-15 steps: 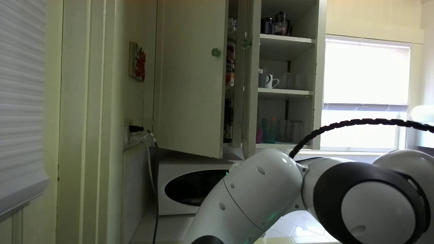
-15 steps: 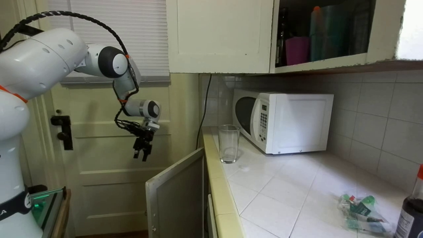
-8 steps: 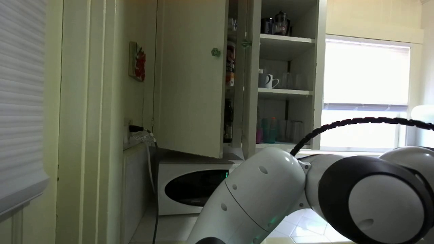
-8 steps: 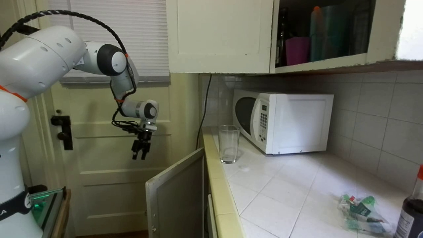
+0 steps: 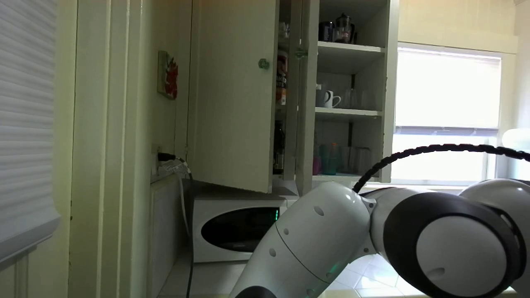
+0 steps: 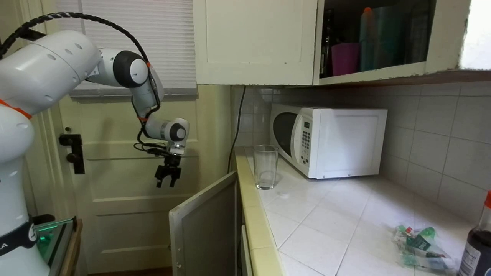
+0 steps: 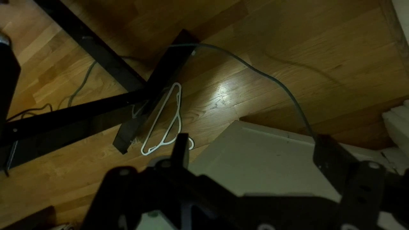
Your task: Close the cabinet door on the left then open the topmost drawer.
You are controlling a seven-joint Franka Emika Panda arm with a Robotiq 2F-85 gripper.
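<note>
1. Black against the cream panelled door (image 6: 126, 178), the gripper (image 6: 165, 184) hangs fingertips down with its jaws spread; the wrist view shows the two fingers standing wide of each other.
2. Off-white, the lower cabinet door (image 6: 207, 230) stands open, swung out from beneath the yellow counter edge (image 6: 247, 188). The gripper hangs higher and apart from it.
3. Just beside that door, under the counter, a pale panel edge (image 6: 246, 249) shows; whether it belongs to a drawer or to a second door, I cannot tell.
4. On the white tiled counter (image 6: 326, 222) sit a white microwave (image 6: 345, 142) and, just beside it, an upright clear glass (image 6: 265, 166). A plastic bag (image 6: 422, 249) with green contents lies near a red-capped bottle (image 6: 477, 245).
5. In an exterior view, the upper cabinet door (image 5: 232, 107) with a green knob (image 5: 263, 63) stands ajar above the microwave; to its right, shelves hold a white mug (image 5: 331, 100) and glasses.
6. On the wood floor (image 7: 220, 105), a white hanger (image 7: 163, 142) lies beside black bars (image 7: 80, 110).
</note>
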